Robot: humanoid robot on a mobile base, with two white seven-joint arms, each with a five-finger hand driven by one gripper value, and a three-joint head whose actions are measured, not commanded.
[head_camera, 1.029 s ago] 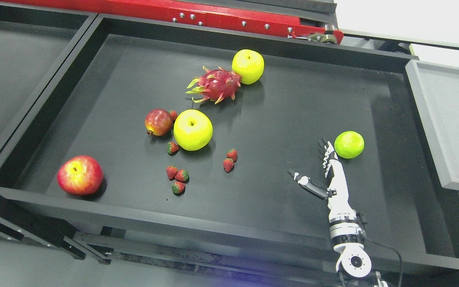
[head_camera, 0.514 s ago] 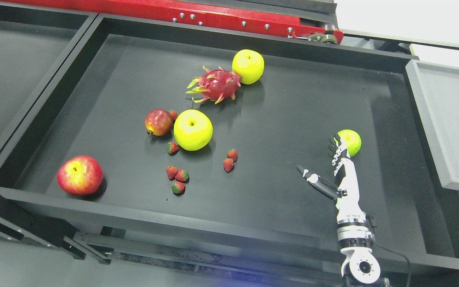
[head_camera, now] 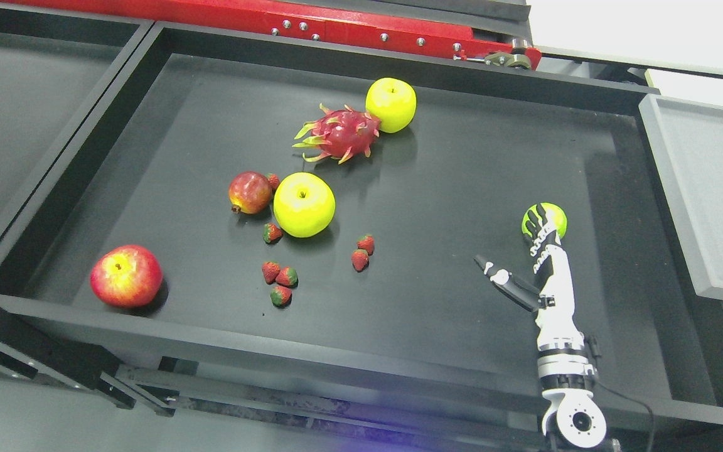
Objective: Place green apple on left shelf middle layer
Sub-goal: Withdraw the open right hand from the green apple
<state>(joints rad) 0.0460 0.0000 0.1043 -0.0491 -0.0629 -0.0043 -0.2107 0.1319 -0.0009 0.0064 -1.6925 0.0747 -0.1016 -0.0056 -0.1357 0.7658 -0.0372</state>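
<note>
Green apple (head_camera: pixel 553 216) lies directly ahead of the right hand (head_camera: pixel 540 235), fingertips overlapping its near side. Fingers are spread, thumb splayed left (nothing gripped).

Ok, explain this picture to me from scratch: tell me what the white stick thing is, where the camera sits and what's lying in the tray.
The camera sits on a humanoid robot's head, looking down. The white stick is its right arm, ending in a right hand with fingers, open and reaching over the small green apple, thumb spread aside; nothing is gripped yet. The left arm is out of view. In the black tray lie two yellow-green apples, a dragon fruit, a pomegranate, a red apple and scattered strawberries.
</note>
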